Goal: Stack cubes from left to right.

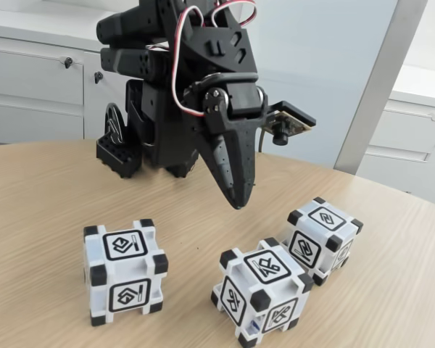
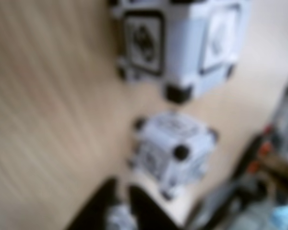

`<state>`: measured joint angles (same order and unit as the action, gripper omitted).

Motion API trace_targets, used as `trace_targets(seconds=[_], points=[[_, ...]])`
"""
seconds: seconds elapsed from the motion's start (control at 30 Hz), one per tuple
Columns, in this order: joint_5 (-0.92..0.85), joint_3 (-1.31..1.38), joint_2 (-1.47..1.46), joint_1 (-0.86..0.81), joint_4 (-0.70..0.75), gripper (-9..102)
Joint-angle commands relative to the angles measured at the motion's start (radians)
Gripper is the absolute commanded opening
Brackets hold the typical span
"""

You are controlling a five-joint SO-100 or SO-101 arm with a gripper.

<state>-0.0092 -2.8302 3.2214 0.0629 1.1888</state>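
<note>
Table (image 1: 51, 196): pale wood-grain top, matt, smooth. Cubes at 7 o'clock (image 1: 123, 272), 5 o'clock (image 1: 264, 297), 4 o'clock (image 1: 322, 238): white plastic, slight sheen; black matt corner blocks. Gripper (image 1: 235, 199): black plastic, matt, dimpled finger face. Cabinets (image 1: 32, 87): grey, smooth, satin.

This looks like an office or meeting room. A round, pale wood-grain laminate tabletop (image 1: 51, 196) fills the lower half of the fixed view. Behind it, at the upper left, stand low white cabinets with small key locks (image 1: 67, 62); a matching white cabinet (image 1: 409, 138) stands at the right, beside a slanted grey metal post (image 1: 373, 87) and a pale blue-grey wall (image 1: 326, 65).
</note>
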Motion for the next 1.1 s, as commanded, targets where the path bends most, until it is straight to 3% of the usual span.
trace_targets(seconds=[0.0,0.63,0.73,1.07], points=[[-0.006,0.008,0.061,-0.006,0.005,0],[-0.057,0.008,0.060,0.009,0.005,0],[-0.135,0.008,0.051,0.009,-0.005,0],[-0.061,0.198,-0.143,0.009,-0.009,0]])
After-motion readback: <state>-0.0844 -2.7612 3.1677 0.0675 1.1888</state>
